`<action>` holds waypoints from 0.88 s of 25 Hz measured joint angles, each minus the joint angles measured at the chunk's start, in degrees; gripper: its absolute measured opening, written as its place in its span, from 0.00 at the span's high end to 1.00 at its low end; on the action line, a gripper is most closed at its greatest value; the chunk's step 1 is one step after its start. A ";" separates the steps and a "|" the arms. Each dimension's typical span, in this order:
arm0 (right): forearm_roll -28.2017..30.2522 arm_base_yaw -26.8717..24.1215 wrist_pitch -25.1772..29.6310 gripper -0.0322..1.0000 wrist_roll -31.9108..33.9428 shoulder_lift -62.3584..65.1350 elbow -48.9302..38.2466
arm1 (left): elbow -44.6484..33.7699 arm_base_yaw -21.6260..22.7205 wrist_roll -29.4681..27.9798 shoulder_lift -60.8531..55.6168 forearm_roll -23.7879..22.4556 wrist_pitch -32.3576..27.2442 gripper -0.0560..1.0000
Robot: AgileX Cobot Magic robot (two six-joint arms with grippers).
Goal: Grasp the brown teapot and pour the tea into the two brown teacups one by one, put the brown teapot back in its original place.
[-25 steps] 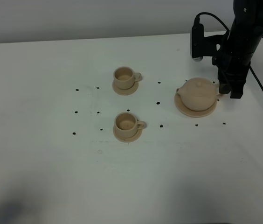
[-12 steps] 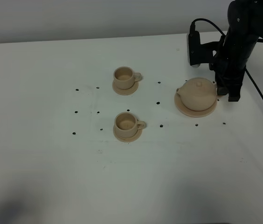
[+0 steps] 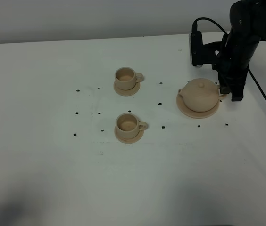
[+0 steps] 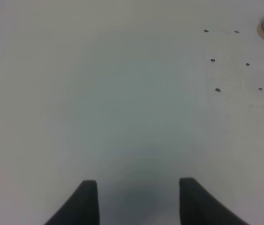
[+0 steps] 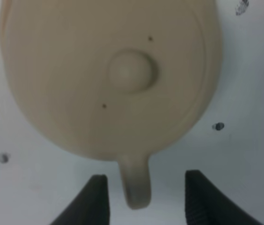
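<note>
Far right, my R gripper (image 5: 144, 199): has crept in, fingers apart, now straddling teapot (image 3: 200, 95) handle (image 5: 135, 185).
Pot: unmoved on big saucer (image 3: 186, 109).
Meaning: I judge clamp is next.

Right gripper (image 3: 230, 93) beside the brown teapot (image 3: 199, 95)

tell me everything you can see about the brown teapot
The brown teapot is squat, round and pale tan, ceramic by its look. It has a knobbed lid in place, a short spout on one side and a loop handle opposite. It stands upright on its wide saucer plate. The right claw is open, its fingers either side of the handle, not touching it.
</note>
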State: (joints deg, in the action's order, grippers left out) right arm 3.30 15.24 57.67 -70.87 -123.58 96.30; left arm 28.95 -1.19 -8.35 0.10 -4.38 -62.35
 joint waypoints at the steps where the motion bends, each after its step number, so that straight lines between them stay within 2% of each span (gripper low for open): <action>1: 0.02 0.00 -0.06 0.62 -0.11 0.00 0.00 | 0.00 0.00 0.00 0.00 0.00 0.00 0.54; 22: 5.14 2.36 -0.19 0.66 -0.17 -0.55 0.00 | 0.00 0.00 0.00 0.00 0.00 0.00 0.54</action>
State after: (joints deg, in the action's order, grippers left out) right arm 8.44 17.60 57.49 -71.04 -124.14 96.30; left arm 28.95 -1.19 -8.35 0.10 -4.38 -62.35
